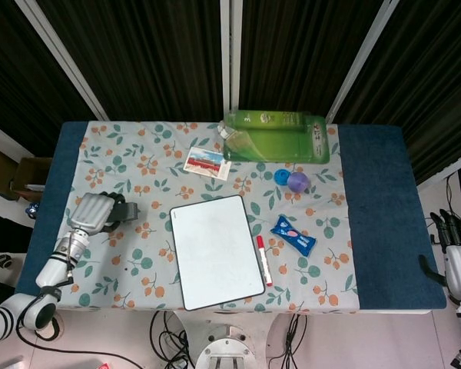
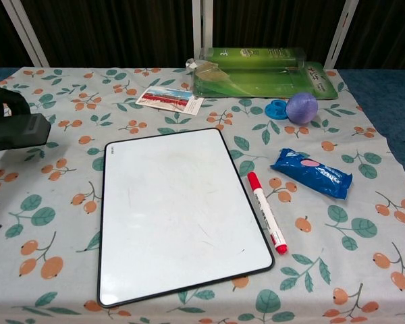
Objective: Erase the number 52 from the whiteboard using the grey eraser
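The whiteboard [image 1: 217, 250] [image 2: 179, 213] lies in the middle of the floral cloth, its white face blank with only faint smudges. My left hand [image 1: 94, 212] holds the grey eraser [image 1: 126, 212] [image 2: 19, 131] over the left part of the table, well clear of the board's left edge. In the chest view only the eraser and a bit of the fingers [image 2: 3, 99] show at the left border. My right hand [image 1: 458, 254] hangs off the table's right side with its fingers apart, holding nothing.
A red-capped marker [image 1: 262, 260] [image 2: 266, 212] lies along the board's right edge. A blue snack packet [image 1: 293, 235], a purple ball [image 1: 296, 181], a blue cap [image 1: 281, 176], a green package [image 1: 275, 136] and a card [image 1: 207, 163] lie to the right and behind.
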### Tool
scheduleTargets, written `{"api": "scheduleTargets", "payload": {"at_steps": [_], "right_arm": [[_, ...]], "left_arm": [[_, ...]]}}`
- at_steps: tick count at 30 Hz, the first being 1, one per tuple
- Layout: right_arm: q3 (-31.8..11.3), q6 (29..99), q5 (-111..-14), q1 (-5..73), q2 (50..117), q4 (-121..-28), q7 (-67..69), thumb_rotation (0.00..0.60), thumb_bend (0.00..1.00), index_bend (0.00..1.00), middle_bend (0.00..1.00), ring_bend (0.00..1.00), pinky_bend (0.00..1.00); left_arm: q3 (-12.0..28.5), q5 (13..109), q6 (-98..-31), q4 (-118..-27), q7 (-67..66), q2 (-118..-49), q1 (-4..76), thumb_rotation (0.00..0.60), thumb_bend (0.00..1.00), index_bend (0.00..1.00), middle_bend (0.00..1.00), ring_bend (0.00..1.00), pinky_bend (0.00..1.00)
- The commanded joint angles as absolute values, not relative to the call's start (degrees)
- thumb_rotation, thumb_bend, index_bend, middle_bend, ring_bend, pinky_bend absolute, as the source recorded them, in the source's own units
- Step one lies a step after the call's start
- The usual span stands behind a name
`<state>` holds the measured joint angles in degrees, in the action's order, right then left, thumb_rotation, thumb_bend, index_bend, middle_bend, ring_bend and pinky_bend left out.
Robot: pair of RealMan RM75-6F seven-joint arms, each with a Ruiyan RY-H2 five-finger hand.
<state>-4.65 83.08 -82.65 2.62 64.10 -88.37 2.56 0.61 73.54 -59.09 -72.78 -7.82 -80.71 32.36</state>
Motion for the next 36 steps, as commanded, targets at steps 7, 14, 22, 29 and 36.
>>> {"api": "scheduleTargets", "payload": {"at_steps": [7,14,22,29,36], "right_arm": [[-4.7,83.6,-82.5,2.5,63.4,-89.7,1.4,0.600,0.28,0.00,0.00,0.00,0.00],[-4.2,83.2,-82.8,2.6,63.6,-89.9,1.4,0.600,0.28,0.00,0.00,0.00,0.00],[-4.2,83.5,-82.9,2.5,63.3,-90.6,1.5,0.600,0.28,0.00,0.00,0.00,0.00],[-4.4,85.7,-84.2,2.1,63.4,-89.6,0.7,0.600,0.27,0.00,0.00,0.00,0.00],[-4.7,85.7,-83.3,2.1,64.3,-87.6,-0.7,0.600,0.27,0.00,0.00,0.00,0.00]], "left_arm": [[-0.8,78.4,-60.5,-68.0,-4.1,-83.7,31.1,0.600,0.39,0.46,0.45,0.45,0.61],[-2.1,82.3,-60.1,-65.9,-1.5,-83.9,31.4,0.600,0.24,0.17,0.11,0.20,0.37],[-1.5,84.5,-63.6,-66.9,-0.7,-82.4,30.3,0.600,0.15,0.09,0.02,0.10,0.21],[1.8,81.3,-76.5,-77.9,-7.1,-75.8,23.4,0.543,0.09,0.09,0.02,0.09,0.20],[1.5,77.4,-85.0,-86.0,-8.3,-68.7,14.6,0.314,0.09,0.09,0.04,0.08,0.20]]}}
